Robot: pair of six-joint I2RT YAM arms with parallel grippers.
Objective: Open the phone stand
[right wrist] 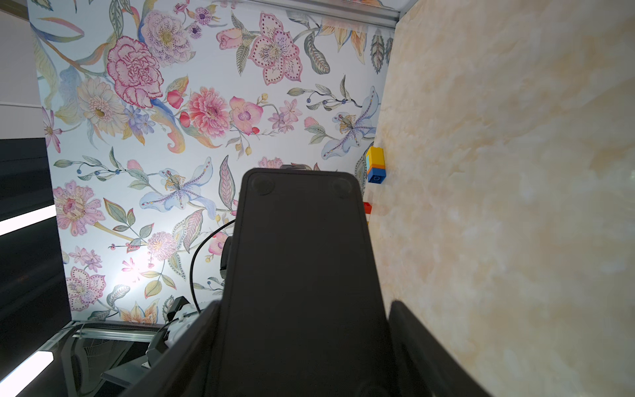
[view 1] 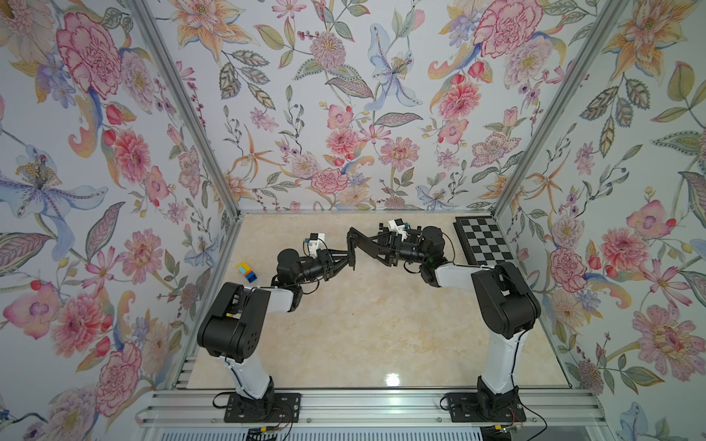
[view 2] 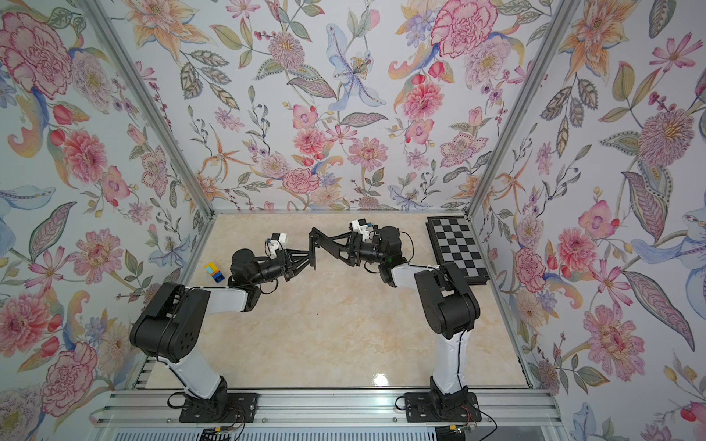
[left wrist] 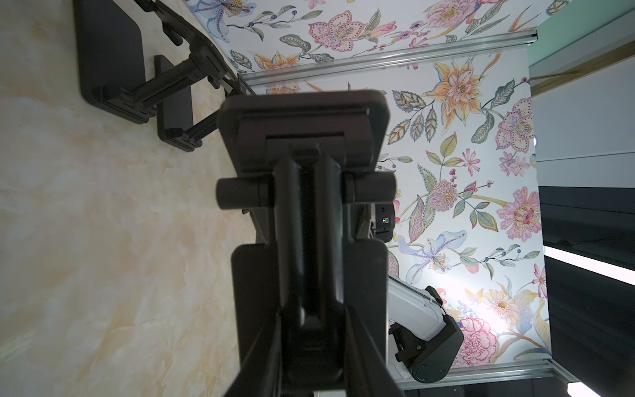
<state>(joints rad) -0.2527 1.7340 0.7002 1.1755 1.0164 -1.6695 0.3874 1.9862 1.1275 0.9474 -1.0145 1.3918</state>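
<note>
Far to the left, a stack of toy blocks (view 1: 246, 272) (view 2: 214, 273) is lying on the marbled table (view 1: 363, 324) close to the flowered wall, yellow end toward the back and blue end toward the front. A mark on the blue end is showing in the right wrist view (right wrist: 375, 165), but it is too small to read.

Next comes the left gripper (view 1: 345, 260) (view 2: 307, 260), reaching toward the middle. Its jaws are clenching the narrow double stem of the phone stand (left wrist: 302, 130), as the left wrist view is showing (left wrist: 311, 309).

The black phone stand (view 1: 350, 246) (view 2: 314, 248) is hanging in the air above the table's far middle, caught between the two grippers and partly unfolded into a bent shape in both top views.

The right gripper (view 1: 363, 238) (view 2: 324, 236) is meeting it from the other side. Its jaws are standing wide and gripping the stand's flat base plate (right wrist: 302, 257) by its edges (two round foot pads are facing the wrist camera), with the fingers (right wrist: 192, 343) flanking the plate.

Far right, a chessboard (view 1: 483, 240) (view 2: 456, 248) is lying flat in the back corner, beside the right arm.
</note>
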